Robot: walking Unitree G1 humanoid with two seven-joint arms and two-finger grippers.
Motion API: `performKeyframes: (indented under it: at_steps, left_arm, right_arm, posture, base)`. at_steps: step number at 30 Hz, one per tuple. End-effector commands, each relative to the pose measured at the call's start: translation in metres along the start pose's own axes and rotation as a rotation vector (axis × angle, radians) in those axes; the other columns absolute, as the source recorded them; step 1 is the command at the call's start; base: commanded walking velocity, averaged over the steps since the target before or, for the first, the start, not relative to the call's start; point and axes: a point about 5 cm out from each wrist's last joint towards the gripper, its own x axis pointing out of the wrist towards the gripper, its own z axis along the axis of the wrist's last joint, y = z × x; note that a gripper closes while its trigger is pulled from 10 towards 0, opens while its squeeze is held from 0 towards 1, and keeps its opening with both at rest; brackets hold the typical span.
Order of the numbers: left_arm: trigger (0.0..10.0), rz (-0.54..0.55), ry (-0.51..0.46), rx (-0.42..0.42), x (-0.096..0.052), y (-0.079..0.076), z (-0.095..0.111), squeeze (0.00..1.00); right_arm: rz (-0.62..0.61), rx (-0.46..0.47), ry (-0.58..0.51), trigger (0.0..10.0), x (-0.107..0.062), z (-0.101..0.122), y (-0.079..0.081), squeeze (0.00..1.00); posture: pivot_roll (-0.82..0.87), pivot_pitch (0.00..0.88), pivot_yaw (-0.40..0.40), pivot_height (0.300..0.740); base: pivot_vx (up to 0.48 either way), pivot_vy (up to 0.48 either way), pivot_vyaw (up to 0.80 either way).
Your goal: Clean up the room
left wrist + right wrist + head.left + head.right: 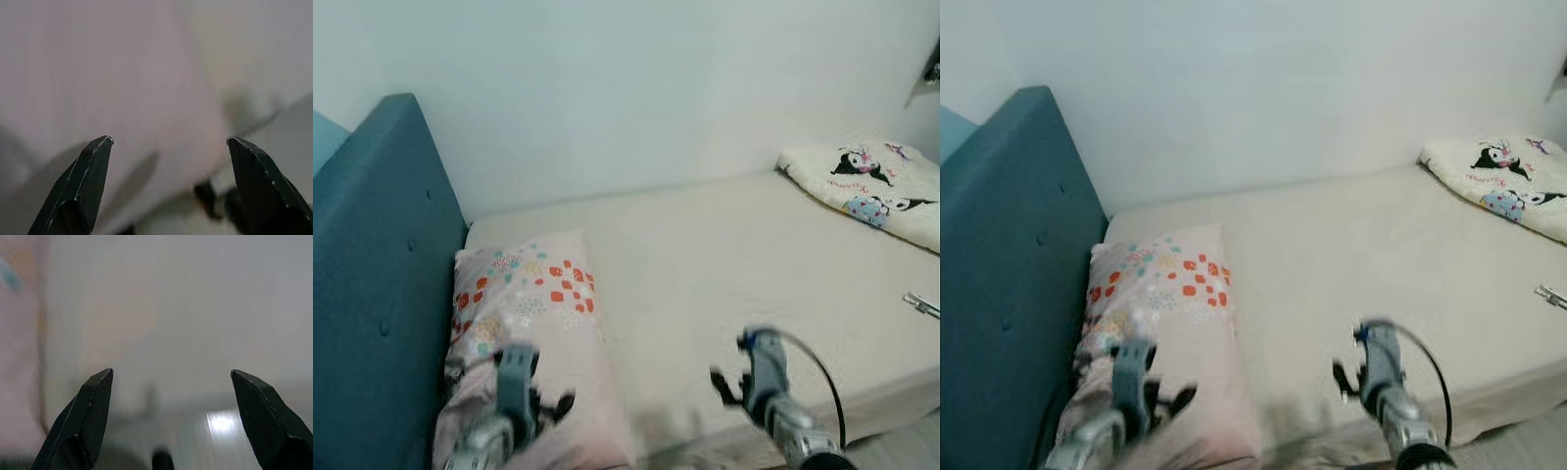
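A pink pillow (pixel 524 304) with red, orange and teal spots lies at the head of the cream bed (pixel 724 264), against the teal headboard (pixel 372 284). My left gripper (pixel 548 406) hovers open over the pillow's near end; its black fingertips (pixel 95 156) stand wide apart above pink cloth. My right gripper (pixel 729 384) is open too, over the bare mattress near the front edge, with its fingertips (pixel 98 391) spread and nothing between them. A folded white blanket (pixel 876 186) with cartoon prints lies at the far right of the bed.
A white wall runs behind the bed. A small metallic object (pixel 922 305) lies on the mattress at the right edge. A strip of floor (pixel 901 450) shows at the lower right, below the bed's front edge.
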Motion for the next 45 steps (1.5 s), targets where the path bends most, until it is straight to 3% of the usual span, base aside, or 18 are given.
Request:
performKeyframes:
  at_steps: [1,2,3,4,5,6,7,10,17,28,45]
  left_arm:
    - [10.0,0.03,0.051,0.018,-0.004,0.006,-0.011,0.0]
    - [10.0,0.069,0.122,-0.01,-0.011,0.01,-0.031,0.0]
    - [10.0,0.069,0.122,-0.01,-0.011,0.01,-0.031,0.0]
    - [10.0,0.097,0.183,-0.043,-0.017,0.012,-0.049,0.0]
    - [10.0,0.097,0.183,-0.043,-0.017,0.012,-0.049,0.0]
    - [10.0,0.123,0.239,-0.061,-0.024,0.013,-0.064,0.0]
    - [10.0,0.123,0.239,-0.061,-0.024,0.013,-0.064,0.0]
    - [10.0,0.161,0.318,-0.117,-0.035,0.013,-0.088,0.0]
    - [10.0,0.185,0.368,-0.139,-0.042,0.014,-0.102,0.0]
    - [10.0,0.182,0.365,-0.11,-0.04,0.014,-0.099,0.0]
    - [10.0,0.149,0.384,-0.089,-0.038,0.01,-0.099,0.0]
  right_arm:
    - [-0.024,-0.001,0.06,10.0,-0.002,-0.014,-0.002,0.0]
    - [-0.058,0.054,0.151,10.0,-0.009,-0.039,-0.006,0.0]
    - [-0.058,0.054,0.151,10.0,-0.009,-0.039,-0.006,0.0]
    - [-0.074,0.127,0.223,10.0,-0.017,-0.062,-0.006,0.0]
    - [-0.074,0.127,0.223,10.0,-0.017,-0.062,-0.006,0.0]
    - [-0.086,0.162,0.288,10.0,-0.024,-0.081,-0.006,0.0]
    - [-0.086,0.162,0.288,10.0,-0.024,-0.081,-0.006,0.0]
    - [-0.081,0.143,0.39,10.0,-0.036,-0.11,-0.001,0.0]
    - [-0.07,0.091,0.393,10.0,-0.036,-0.111,0.001,0.0]
    - [-0.072,0.081,0.398,10.0,-0.035,-0.111,0.004,0.0]
    - [-0.067,0.085,0.443,10.0,-0.042,-0.131,0.021,0.0]
  posture:
    - [-0.13,0.0,0.0,0.739]
    - [-0.13,0.0,-0.002,0.739]
    - [-0.13,0.0,-0.002,0.739]
    - [-0.12,0.0,-0.01,0.739]
    - [-0.12,0.0,-0.01,0.739]
    - [-0.12,0.0,-0.015,0.739]
    - [-0.12,0.0,-0.015,0.739]
    - [-0.11,0.0,-0.021,0.739]
    - [-0.11,0.0,-0.021,0.739]
    - [-0.11,0.0,-0.025,0.739]
    - [-0.12,0.0,-0.022,0.739]
  base:
    - [0.0,-0.48,0.0]
    - [0.0,-0.48,0.0]
    - [0.0,-0.48,0.0]
    - [0.0,-0.48,0.0]
    - [0.0,-0.48,0.0]
    - [0.0,-0.48,0.0]
    - [0.0,-0.48,0.0]
    - [0.0,-0.48,0.0]
    - [0.0,-0.48,0.0]
    - [0.0,-0.48,0.0]
    - [0.0,-0.48,0.0]
